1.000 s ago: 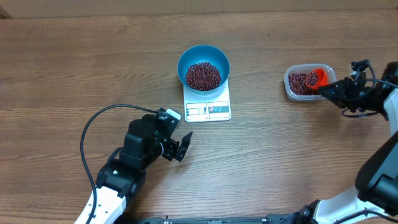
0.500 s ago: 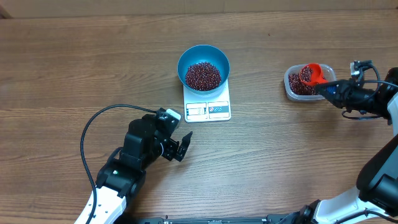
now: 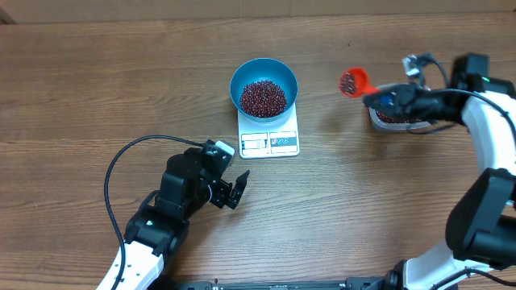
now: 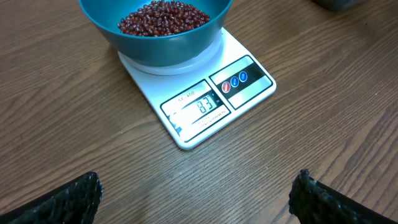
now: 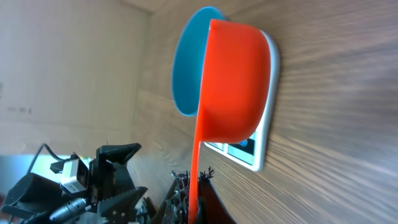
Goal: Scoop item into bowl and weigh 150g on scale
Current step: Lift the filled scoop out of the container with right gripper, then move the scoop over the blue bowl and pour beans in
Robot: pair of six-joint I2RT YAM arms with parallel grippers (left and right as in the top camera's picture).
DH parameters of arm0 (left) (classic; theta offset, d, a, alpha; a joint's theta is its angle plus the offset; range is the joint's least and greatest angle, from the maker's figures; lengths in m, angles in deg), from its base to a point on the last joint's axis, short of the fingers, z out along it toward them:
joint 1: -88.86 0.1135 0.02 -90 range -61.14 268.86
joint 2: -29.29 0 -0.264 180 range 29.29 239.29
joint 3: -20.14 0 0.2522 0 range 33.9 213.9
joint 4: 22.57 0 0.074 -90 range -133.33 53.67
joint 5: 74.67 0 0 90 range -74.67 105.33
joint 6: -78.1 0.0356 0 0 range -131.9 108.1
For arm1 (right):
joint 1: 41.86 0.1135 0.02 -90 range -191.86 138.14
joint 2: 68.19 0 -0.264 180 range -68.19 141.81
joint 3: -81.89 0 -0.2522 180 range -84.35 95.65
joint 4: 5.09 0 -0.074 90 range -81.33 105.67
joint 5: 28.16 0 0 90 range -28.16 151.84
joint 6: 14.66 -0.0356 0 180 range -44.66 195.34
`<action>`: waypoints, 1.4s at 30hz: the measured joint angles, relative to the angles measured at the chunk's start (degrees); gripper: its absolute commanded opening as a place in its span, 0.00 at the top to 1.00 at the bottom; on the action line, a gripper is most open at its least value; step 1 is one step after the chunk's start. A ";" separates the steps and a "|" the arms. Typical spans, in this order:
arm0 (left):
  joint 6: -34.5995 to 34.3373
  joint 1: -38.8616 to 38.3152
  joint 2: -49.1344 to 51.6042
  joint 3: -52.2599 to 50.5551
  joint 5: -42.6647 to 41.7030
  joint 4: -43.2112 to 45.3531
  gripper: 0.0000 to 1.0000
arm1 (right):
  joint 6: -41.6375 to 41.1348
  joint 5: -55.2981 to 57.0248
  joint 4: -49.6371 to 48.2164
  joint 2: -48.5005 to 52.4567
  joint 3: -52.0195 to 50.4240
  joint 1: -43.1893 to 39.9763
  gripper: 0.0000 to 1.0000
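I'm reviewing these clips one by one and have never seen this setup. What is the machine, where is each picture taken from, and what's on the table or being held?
Two robot arms work at a wooden table. One picture looks down from above. The other two come from a camera on each arm's wrist. The left claw is open and empty, near the white scale, whose display reads 83 in the left wrist view. A blue bowl of red-brown beans sits on the scale. The right claw is shut on the handle of an orange scoop carrying beans, between the bowl and a clear tub that the arm partly hides.
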 measured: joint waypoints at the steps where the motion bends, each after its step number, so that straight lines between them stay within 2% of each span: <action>1: 0.00 0.00 0.00 0.00 0.00 0.00 0.00 | -0.96 0.28 -0.85 0.00 0.79 1.51 0.96; 11: 0.00 0.00 0.00 0.00 0.00 0.00 0.01 | -14.64 9.16 -14.62 0.00 3.10 17.88 0.96; 18: 0.00 0.00 0.00 0.00 0.00 0.00 0.00 | -19.37 18.32 -21.09 0.00 3.10 25.66 0.96; 27: 0.00 0.00 0.00 0.00 0.00 0.00 0.00 | -20.04 34.62 -20.57 0.00 5.31 32.63 0.96; 42: 0.00 0.00 0.00 0.00 0.00 0.00 0.00 | -12.74 59.87 -18.01 0.02 8.24 42.40 0.96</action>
